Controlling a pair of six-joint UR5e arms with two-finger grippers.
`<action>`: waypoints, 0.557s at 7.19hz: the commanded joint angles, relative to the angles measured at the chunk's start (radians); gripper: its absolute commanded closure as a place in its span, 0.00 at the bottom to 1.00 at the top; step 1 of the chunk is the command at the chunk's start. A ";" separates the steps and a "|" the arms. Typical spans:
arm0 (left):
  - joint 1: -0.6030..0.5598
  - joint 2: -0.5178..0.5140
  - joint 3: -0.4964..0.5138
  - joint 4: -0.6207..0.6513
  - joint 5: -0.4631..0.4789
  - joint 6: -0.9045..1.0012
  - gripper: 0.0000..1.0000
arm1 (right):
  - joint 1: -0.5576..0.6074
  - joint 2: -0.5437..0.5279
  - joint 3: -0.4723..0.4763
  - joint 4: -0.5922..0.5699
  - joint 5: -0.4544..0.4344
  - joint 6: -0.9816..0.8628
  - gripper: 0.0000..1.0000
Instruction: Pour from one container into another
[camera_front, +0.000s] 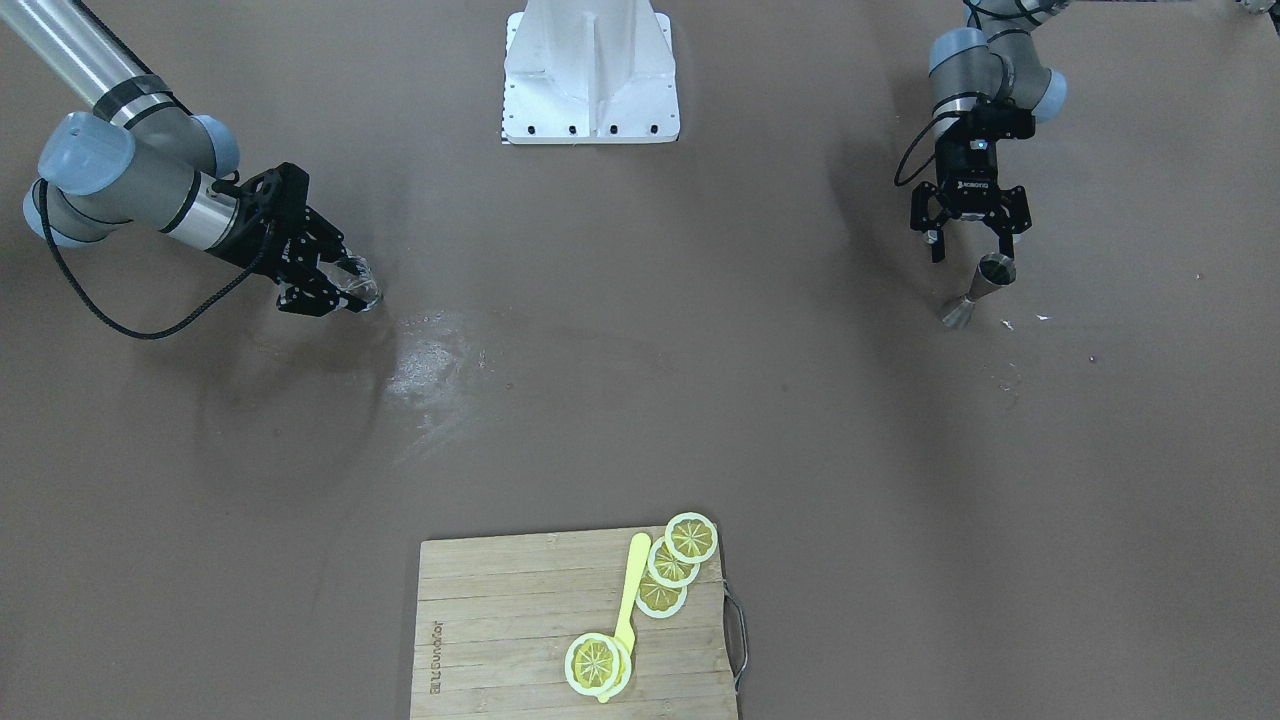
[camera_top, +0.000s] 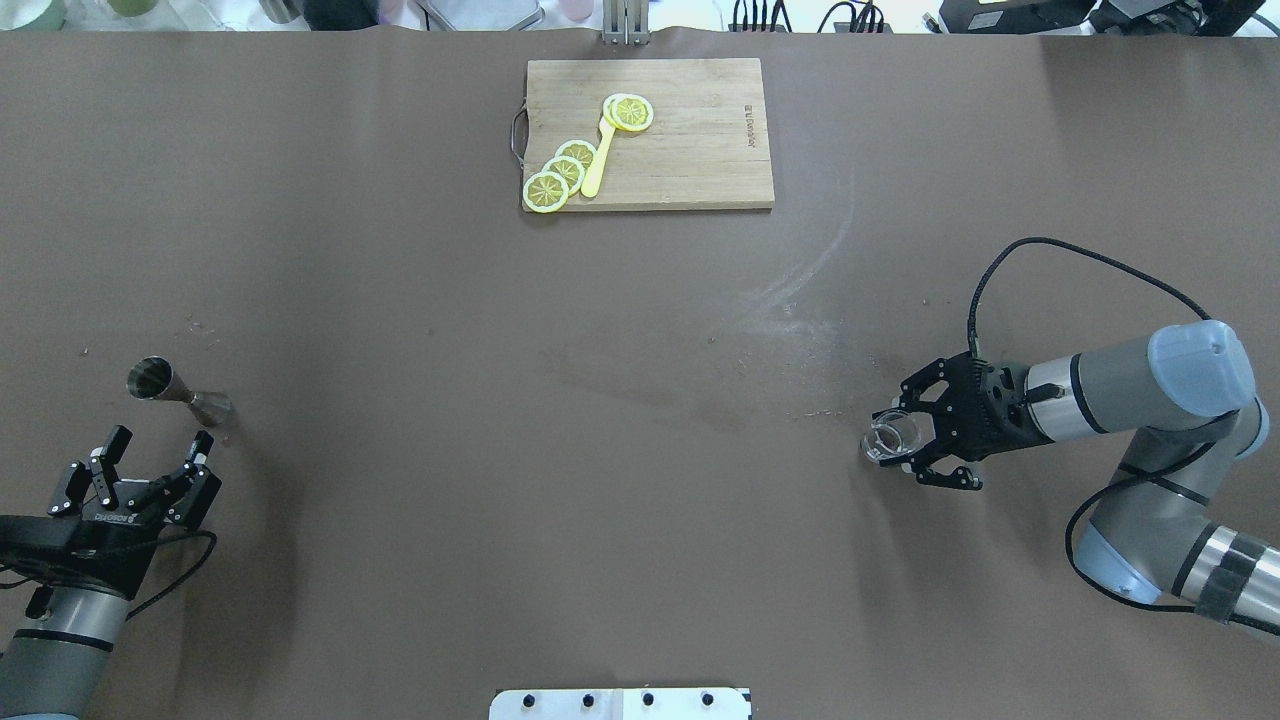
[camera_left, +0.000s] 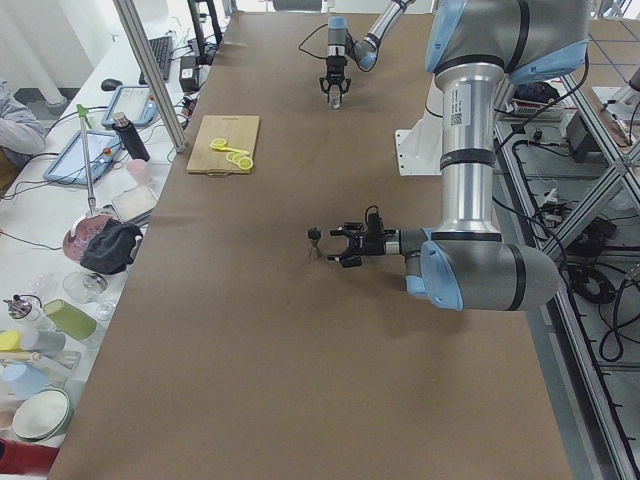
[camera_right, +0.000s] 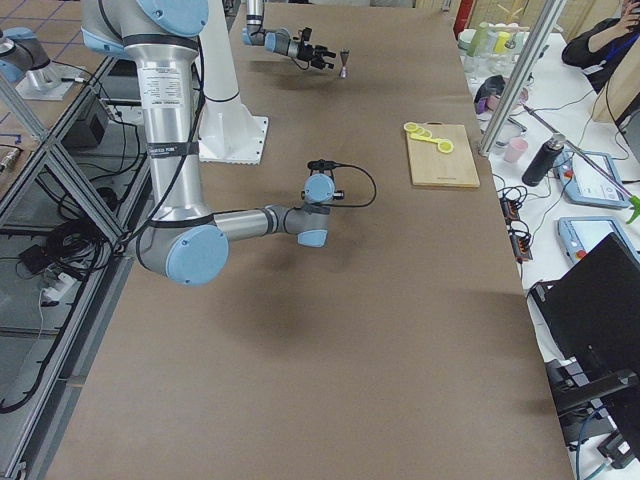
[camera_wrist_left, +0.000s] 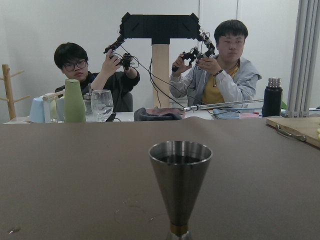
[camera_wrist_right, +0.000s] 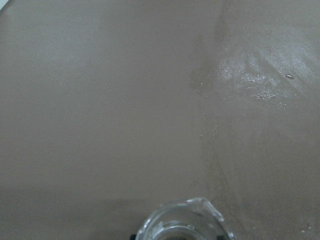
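Observation:
A small clear glass cup (camera_top: 891, 436) is gripped from the side by my right gripper (camera_top: 908, 438), low over the table at the right. In the front view the cup (camera_front: 356, 280) sits between the black fingers, and its rim (camera_wrist_right: 185, 222) shows at the bottom of the right wrist view. The steel jigger (camera_top: 180, 392) stands upright at the far left. My left gripper (camera_top: 160, 440) is open just behind it, not touching. The jigger (camera_wrist_left: 180, 185) fills the middle of the left wrist view, dark inside. From the front, the jigger (camera_front: 980, 290) stands below the open left gripper (camera_front: 970, 250).
A wooden cutting board (camera_top: 700, 140) with lemon slices (camera_top: 562, 172) and a yellow utensil lies at the far middle edge. A shiny smear (camera_top: 790, 300) marks the table near the right arm. Two people sit beyond the table's far edge, with bottles and cups there.

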 joint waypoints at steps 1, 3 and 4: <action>-0.055 -0.029 0.009 0.045 -0.059 0.001 0.03 | 0.037 0.000 0.002 -0.005 0.013 0.003 0.93; -0.099 -0.075 0.032 0.058 -0.105 0.003 0.04 | 0.143 0.014 0.013 -0.018 0.097 0.006 1.00; -0.109 -0.081 0.033 0.065 -0.107 0.006 0.05 | 0.199 0.014 0.022 -0.024 0.152 0.006 1.00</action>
